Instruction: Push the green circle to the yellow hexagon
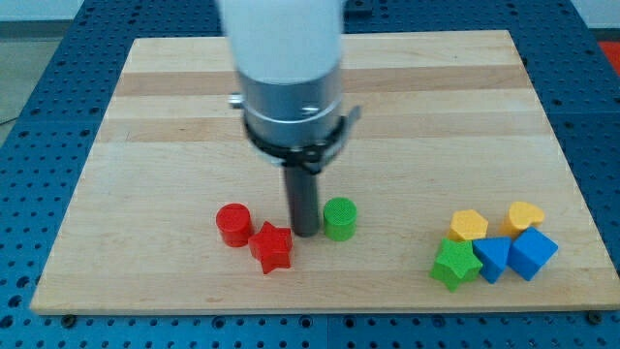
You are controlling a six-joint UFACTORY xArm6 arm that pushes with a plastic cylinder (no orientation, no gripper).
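One push is in hand: my tip (pixel 306 233), a bare rod tool holding nothing, sits touching the green circle (pixel 340 218) on its left. Next, a steady shove toward the view's right, across the surface (pixel 174 107), to the yellow hexagon (pixel 469 225), well apart.

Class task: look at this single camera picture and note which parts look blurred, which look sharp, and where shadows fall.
Camera view: the arm's white and grey body near the view's top looks soft and blurred; the blocks are sharper, with the green circle and yellow hexagon clear-edged. Lighting is even, shadows faint and short beneath blocks. My tip sits just left of the green circle.
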